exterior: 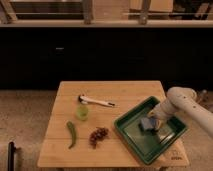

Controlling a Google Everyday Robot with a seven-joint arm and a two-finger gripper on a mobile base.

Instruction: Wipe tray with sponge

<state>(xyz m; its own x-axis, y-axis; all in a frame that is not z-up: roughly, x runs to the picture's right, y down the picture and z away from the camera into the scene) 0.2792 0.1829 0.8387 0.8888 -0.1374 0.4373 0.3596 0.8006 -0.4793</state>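
Note:
The large dark-green tray [134, 140] sits on the right side of the wooden table [110, 122]. The small blue-grey sponge [146, 123] lies on the tray's glossy bottom, near its middle. My gripper [153, 118] comes in from the right at the end of the white arm [185, 102] and sits right at the sponge's right edge, low in the tray.
A small light-green cup [82, 112], a white-handled tool [95, 101], a green pepper [72, 133] and a bunch of dark red grapes [98, 135] lie on the table left of the tray. A dark counter runs behind the table.

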